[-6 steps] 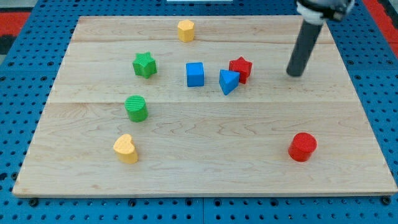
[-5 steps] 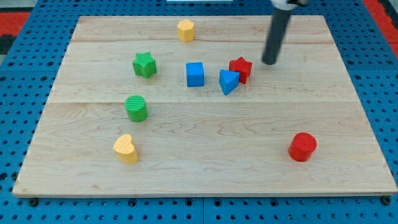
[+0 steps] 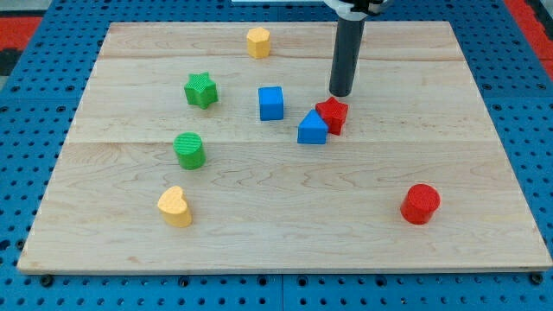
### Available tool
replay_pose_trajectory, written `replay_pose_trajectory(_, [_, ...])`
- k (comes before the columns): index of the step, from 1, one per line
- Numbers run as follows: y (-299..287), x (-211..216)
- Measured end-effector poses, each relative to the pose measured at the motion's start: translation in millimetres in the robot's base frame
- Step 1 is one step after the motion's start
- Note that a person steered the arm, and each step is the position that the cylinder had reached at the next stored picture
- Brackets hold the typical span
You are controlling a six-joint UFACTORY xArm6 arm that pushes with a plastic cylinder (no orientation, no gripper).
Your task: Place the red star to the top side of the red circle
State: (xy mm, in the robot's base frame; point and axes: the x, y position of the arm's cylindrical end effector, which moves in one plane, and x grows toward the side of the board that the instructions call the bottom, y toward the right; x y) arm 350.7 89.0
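Note:
The red star (image 3: pixel 333 114) sits near the middle of the board, touching the blue triangle (image 3: pixel 312 128) at its lower left. The red circle (image 3: pixel 421 204) stands at the view's lower right, well apart from the star. My tip (image 3: pixel 340 93) is just above the red star, at its top edge, close to or touching it. The rod rises up to the view's top.
A blue cube (image 3: pixel 271 103) is left of the star. A green star (image 3: pixel 200 89) and a green cylinder (image 3: pixel 189 149) are at the left. A yellow heart (image 3: pixel 175 206) is at the lower left, and a yellow hexagon (image 3: pixel 257 41) at the top.
My tip moved left from the view's right to just above the red star. The red star and the blue triangle shifted down and a little left; the triangle turned.

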Motion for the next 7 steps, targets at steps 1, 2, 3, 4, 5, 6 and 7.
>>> replay_pose_trajectory(1, [-29,-9])
replay_pose_trajectory(2, [-48,-13])
replay_pose_trajectory(3, [-56,15])
replay_pose_trajectory(4, [7,55])
replay_pose_trajectory(5, [62,59])
replay_pose_trajectory(6, [53,82])
replay_pose_trajectory(7, [42,61])
